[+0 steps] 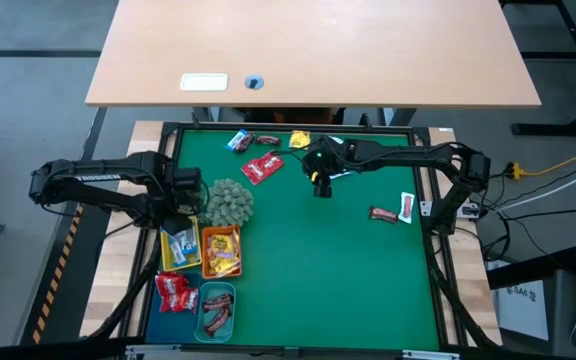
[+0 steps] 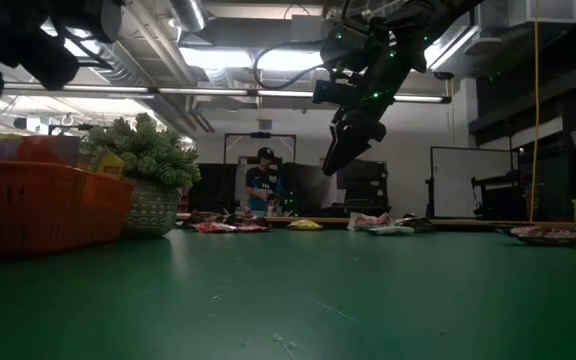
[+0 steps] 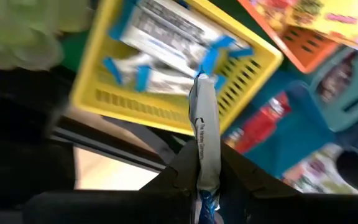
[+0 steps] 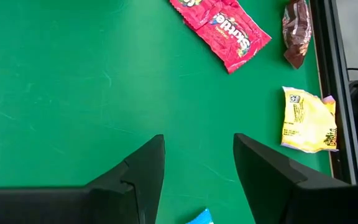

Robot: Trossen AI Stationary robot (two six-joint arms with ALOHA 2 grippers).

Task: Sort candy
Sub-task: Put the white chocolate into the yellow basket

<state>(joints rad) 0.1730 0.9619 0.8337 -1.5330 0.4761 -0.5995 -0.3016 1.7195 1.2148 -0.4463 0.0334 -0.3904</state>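
The sorting is looking well past halfway. At the near left of the green surface [image 1: 308, 270] four small trays are already holding candy: the yellow tray [image 1: 178, 245] is carrying blue-white wrappers, the orange tray [image 1: 221, 251] yellow packets, the blue tray [image 1: 174, 292] red packets and the teal tray [image 1: 217, 310] dark brown bars. Still lying loose are a few pieces along the far edge: a blue-white wrapper [image 1: 239, 141], a dark bar [image 1: 267, 140], a red packet [image 1: 262, 168] and a yellow packet [image 1: 299, 139]. Two more are sitting well apart on the right, a dark bar [image 1: 382, 213] beside a white packet [image 1: 407, 206].

The left gripper [image 1: 182, 222] is hanging over the yellow tray, beside the spiky plant ball [image 1: 229, 201], its fingers pinching a blue-white wrapper [image 3: 205, 134] edge-on; by the look of it, this piece is about to go in. The right gripper [image 1: 320, 185] is hovering empty over the far middle of the surface, fingers standing apart, near the loose far pieces.

The left wrist view is showing the pinched wrapper and the tray contents close up, which the high view is reducing to specks. The right wrist view is showing the red packet [image 4: 221, 26], dark bar [image 4: 296, 32] and yellow packet [image 4: 307, 119] ahead of the open fingers [image 4: 143, 171]. The low view alone is showing the right gripper [image 2: 346, 148] raised clear off the surface, and a person [image 2: 262, 185] far behind.
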